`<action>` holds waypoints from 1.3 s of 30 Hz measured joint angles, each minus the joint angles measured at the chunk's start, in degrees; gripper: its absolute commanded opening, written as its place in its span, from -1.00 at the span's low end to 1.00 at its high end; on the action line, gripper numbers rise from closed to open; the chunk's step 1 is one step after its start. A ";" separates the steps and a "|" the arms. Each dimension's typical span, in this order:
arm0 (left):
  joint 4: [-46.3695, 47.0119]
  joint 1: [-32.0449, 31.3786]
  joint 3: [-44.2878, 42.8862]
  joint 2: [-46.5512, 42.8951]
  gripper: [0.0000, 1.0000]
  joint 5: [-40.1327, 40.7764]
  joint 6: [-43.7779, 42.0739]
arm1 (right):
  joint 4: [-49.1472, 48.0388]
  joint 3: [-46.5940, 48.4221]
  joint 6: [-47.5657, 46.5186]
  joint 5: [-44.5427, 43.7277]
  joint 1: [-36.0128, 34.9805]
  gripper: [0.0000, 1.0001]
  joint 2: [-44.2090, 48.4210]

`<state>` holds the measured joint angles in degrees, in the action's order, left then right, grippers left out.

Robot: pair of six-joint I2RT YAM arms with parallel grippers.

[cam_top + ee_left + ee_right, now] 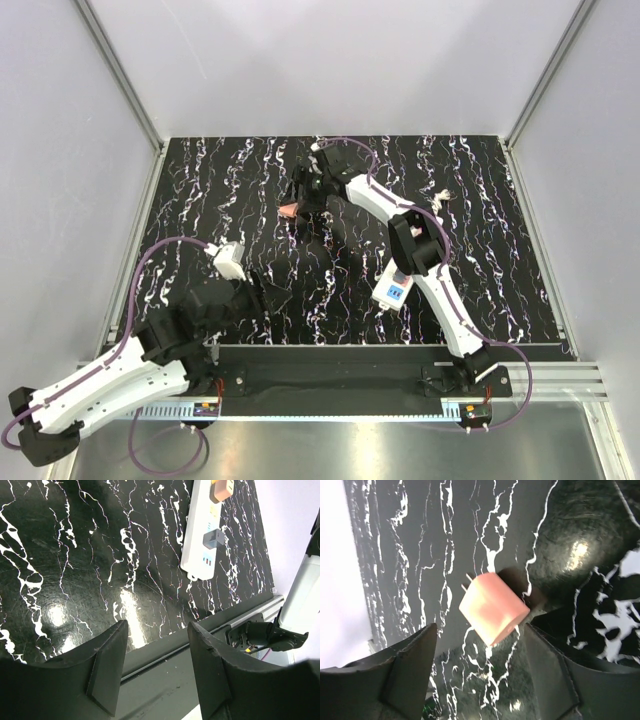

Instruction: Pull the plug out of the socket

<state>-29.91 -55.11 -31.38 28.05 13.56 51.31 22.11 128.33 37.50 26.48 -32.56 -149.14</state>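
A peach-pink blocky plug (492, 607) lies loose on the black marbled table, its metal prongs pointing up-left; it also shows in the top view (288, 210). My right gripper (480, 635) (306, 212) hangs open just over it, fingers apart on either side, not touching. The white power strip (200, 535) (393, 290) lies near the table's front right, mostly hidden under my right arm in the top view. It carries a grey plug (214, 539) and an orange plug (222, 487) at the frame's top edge. My left gripper (157, 627) (252, 288) is open and empty over the near table edge.
A metal rail (330, 355) runs along the table's near edge, with my right arm's base (260, 632) on it. White walls and aluminium posts close in the left, right and far sides. A small pale object (441, 199) lies at the right.
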 measured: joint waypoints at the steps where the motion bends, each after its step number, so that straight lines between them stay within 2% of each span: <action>1: 0.00 0.00 0.02 0.00 0.12 0.00 0.02 | 1.44 0.79 -0.79 -0.46 -0.02 0.57 0.00; 5: 0.24 0.00 0.13 0.00 0.13 -0.02 0.15 | 9.81 6.01 -4.26 -4.98 -0.02 0.62 -0.04; 8: 2.08 0.00 1.53 0.37 0.14 -0.09 0.17 | 18.53 11.47 -6.58 -11.50 -0.02 0.66 0.20; 10: 4.02 0.00 2.78 1.66 0.13 -0.39 0.20 | 23.39 12.02 -7.93 -16.04 -0.02 0.76 2.03; 11: 5.16 0.00 3.45 2.93 0.13 -0.79 0.24 | 24.96 10.36 -8.55 -18.36 -0.02 0.82 3.85; 12: 6.69 0.00 4.09 4.50 0.13 -1.18 0.35 | 26.77 7.72 -9.07 -20.46 -0.02 0.99 6.38; 19: 20.83 0.00 5.64 19.30 0.11 -5.97 0.76 | 33.27 -16.33 -10.43 -31.65 -0.02 0.99 30.12; 27: 36.24 0.04 0.35 39.52 -0.01 -12.68 0.68 | 33.00 -39.15 -6.29 -34.62 1.29 0.99 54.88; 31: 43.01 -0.24 -4.02 48.94 -0.02 -16.63 1.09 | 33.68 -46.38 -7.19 -35.65 2.49 0.97 59.76; 36: 46.21 -1.73 -11.39 59.14 -0.08 -19.63 1.25 | 34.18 -52.83 -8.02 -35.87 5.68 0.95 62.86; 39: 47.60 -2.05 -14.75 62.95 -0.03 -21.92 1.44 | 34.21 -55.21 -8.66 -35.30 9.20 0.88 63.56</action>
<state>17.69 -57.17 -46.13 91.00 -8.36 52.75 56.31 73.12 28.84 -8.82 -23.35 -85.58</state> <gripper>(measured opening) 0.464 0.969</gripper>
